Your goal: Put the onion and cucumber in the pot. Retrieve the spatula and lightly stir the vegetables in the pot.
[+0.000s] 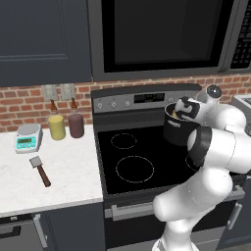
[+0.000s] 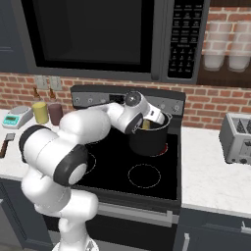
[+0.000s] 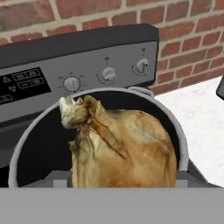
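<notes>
My gripper (image 1: 175, 113) hangs over the mouth of the dark pot (image 1: 176, 133) on the stove's back right burner, shut on the onion (image 3: 122, 148). In the hand view the tan papery onion sits just above the pot's pale rim (image 3: 180, 131) and covers the inside. From the right base view, the onion (image 2: 146, 124) shows as a small yellowish patch at the gripper (image 2: 147, 122) above the pot (image 2: 149, 139). The spatula (image 1: 40, 170) lies flat on the white counter left of the stove, blade toward the wall; it is also at the far left (image 2: 6, 144). The cucumber is hidden.
A kitchen scale (image 1: 28, 137), a yellow jar (image 1: 56, 126) and a dark red jar (image 1: 76, 125) stand at the back of the left counter. A toaster (image 2: 238, 137) sits on the right counter. The microwave (image 2: 98, 34) hangs low over the stove.
</notes>
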